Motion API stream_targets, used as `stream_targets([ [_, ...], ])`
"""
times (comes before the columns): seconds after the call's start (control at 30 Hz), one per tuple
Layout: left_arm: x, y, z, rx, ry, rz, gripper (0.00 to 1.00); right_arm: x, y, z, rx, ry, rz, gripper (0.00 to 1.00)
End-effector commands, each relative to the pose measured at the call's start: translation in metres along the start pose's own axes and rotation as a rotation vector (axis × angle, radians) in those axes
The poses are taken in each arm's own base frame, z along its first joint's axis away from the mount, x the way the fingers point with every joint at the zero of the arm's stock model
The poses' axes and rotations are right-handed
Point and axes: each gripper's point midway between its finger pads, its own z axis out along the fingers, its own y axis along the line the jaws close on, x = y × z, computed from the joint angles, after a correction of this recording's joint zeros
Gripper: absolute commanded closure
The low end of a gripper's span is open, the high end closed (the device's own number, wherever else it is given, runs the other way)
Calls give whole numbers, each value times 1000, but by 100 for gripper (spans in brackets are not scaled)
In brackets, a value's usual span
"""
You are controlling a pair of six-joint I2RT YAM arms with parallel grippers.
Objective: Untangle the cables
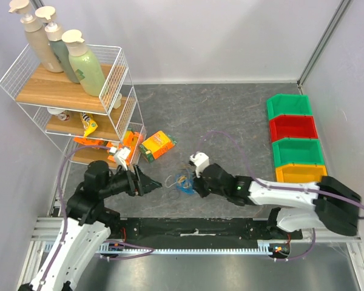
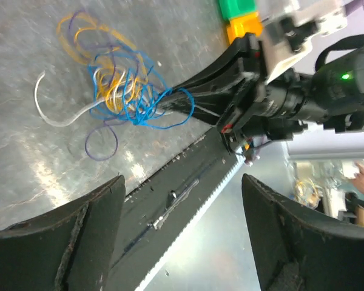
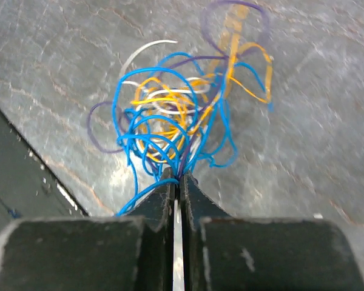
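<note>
Blue, yellow, white and purple cables [image 3: 182, 121] are seen tangled in one clump on the grey table [image 1: 230, 109]. Strands at the clump's edge are pinched by the right gripper [image 3: 177, 180], its jaws closed on them. The left gripper [image 2: 182, 182] is spread wide nearby, apart from the clump.

From above, the cables [image 1: 183, 182] are too small to tell one strand from another. Up close, some blue ends sit between the right gripper's [image 3: 178, 176] tips and are hidden. The bottom edge cuts off the left gripper [image 2: 182, 179].
</note>
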Motion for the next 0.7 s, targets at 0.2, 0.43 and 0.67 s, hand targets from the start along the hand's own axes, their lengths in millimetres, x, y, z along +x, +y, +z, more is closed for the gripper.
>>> stream_targets([
  [0.2,22,-46,26,345,139,12,18,6,-17,-56,-7,-132,178,49],
  [0.43,59,-34,59,210,221,20,18,-12,-25,-46,59,-131,186,55],
  [0.67,87,-34,96,28,291,149,20,-11,-43,-52,163,-144,235,76],
])
